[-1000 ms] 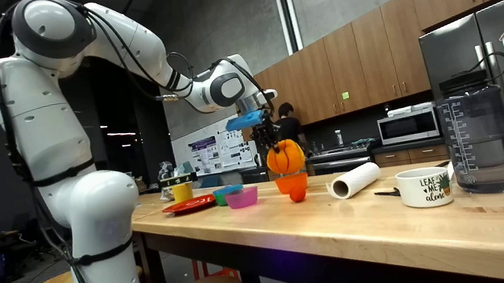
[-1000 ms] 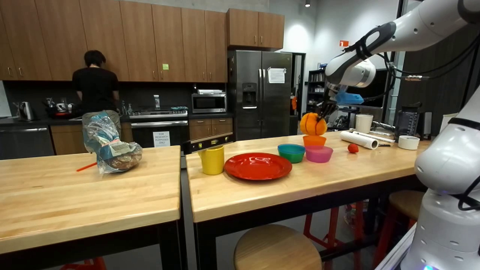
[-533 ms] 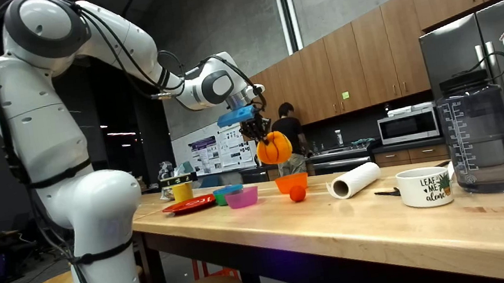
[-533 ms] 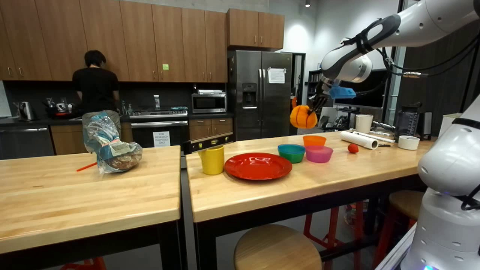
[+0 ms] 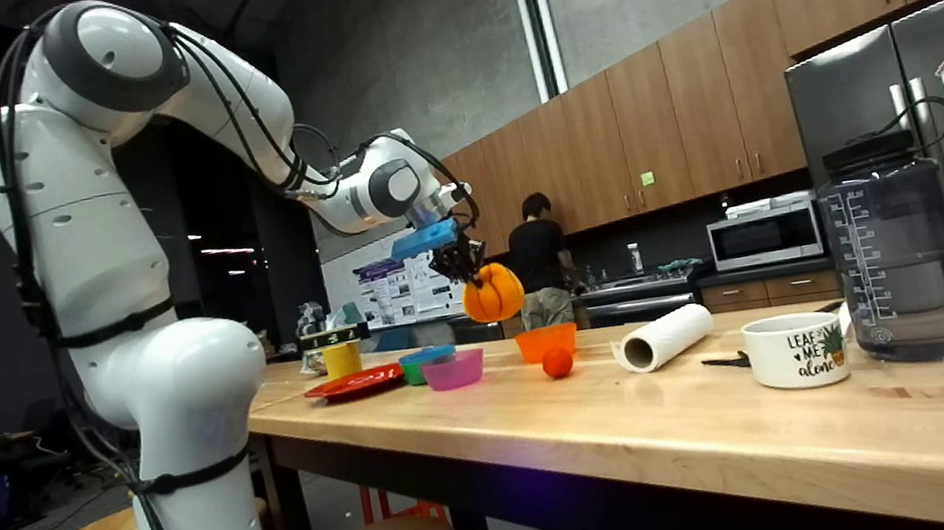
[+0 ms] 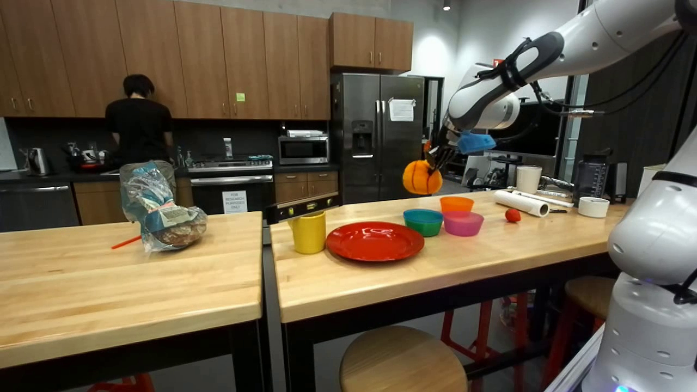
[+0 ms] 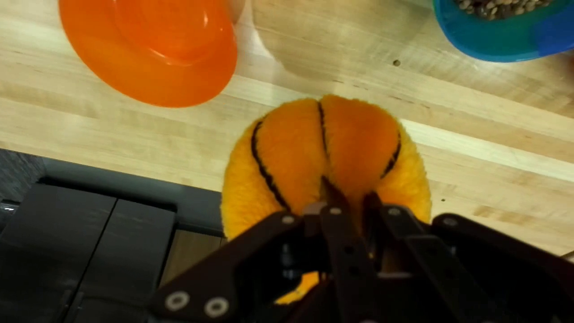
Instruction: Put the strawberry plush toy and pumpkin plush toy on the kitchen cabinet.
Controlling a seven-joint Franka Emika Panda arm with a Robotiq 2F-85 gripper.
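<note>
The pumpkin plush toy [image 5: 494, 296] is orange, round, with black lines. It hangs in the air above the wood-topped counter, the kitchen cabinet [image 5: 493, 422], and it also shows in an exterior view [image 6: 420, 178] and the wrist view [image 7: 291, 148]. My gripper [image 7: 348, 190] is shut on it, both fingertips pinching its fabric; its green stem is hidden. The strawberry plush toy [image 5: 557, 363], small and red-orange, lies on the counter top near the orange bowl. It shows in an exterior view [image 6: 512, 215] and is out of the wrist view.
An orange bowl [image 7: 179, 76], pink bowl [image 6: 463, 223], blue-green bowls [image 6: 423, 222], red plate [image 6: 374, 241] and yellow cup [image 6: 309, 234] stand on the counter. A paper roll [image 5: 664, 338], white mug [image 5: 795, 350] and water bottle [image 5: 900, 263] stand farther along. A person [image 6: 139, 120] stands behind.
My gripper has carried the pumpkin from just above the orange bowl to the left in both exterior views, first rising, then sinking slightly. The strawberry has not moved.
</note>
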